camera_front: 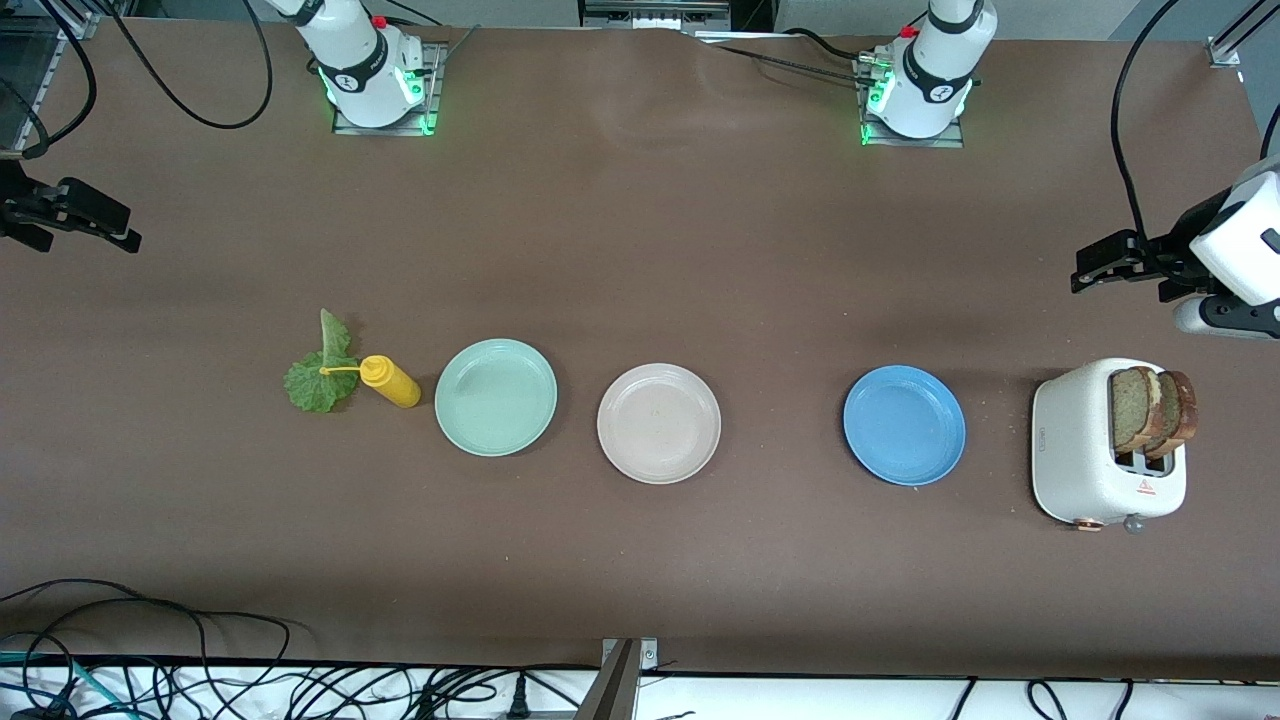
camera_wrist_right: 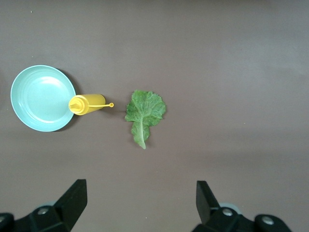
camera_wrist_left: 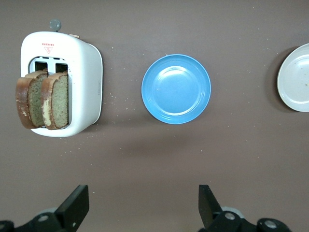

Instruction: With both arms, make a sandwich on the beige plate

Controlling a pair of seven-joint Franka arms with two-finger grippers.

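My left gripper (camera_front: 1085, 278) hangs wide above the bread (camera_front: 1152, 408) (upright in the toaster (camera_front: 1080, 450)); my right gripper (camera_front: 125, 232), also wide, overlooks the lettuce (camera_front: 320, 380); beige plate (camera_front: 658, 423) bare.

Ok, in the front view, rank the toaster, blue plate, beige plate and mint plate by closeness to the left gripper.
From the left gripper, open, at its own end of the table:
1. Toaster, holding the bread.
2. Blue plate, beside it.
3. Beige plate, mid-table.
4. Mint plate, toward the right arm's end.
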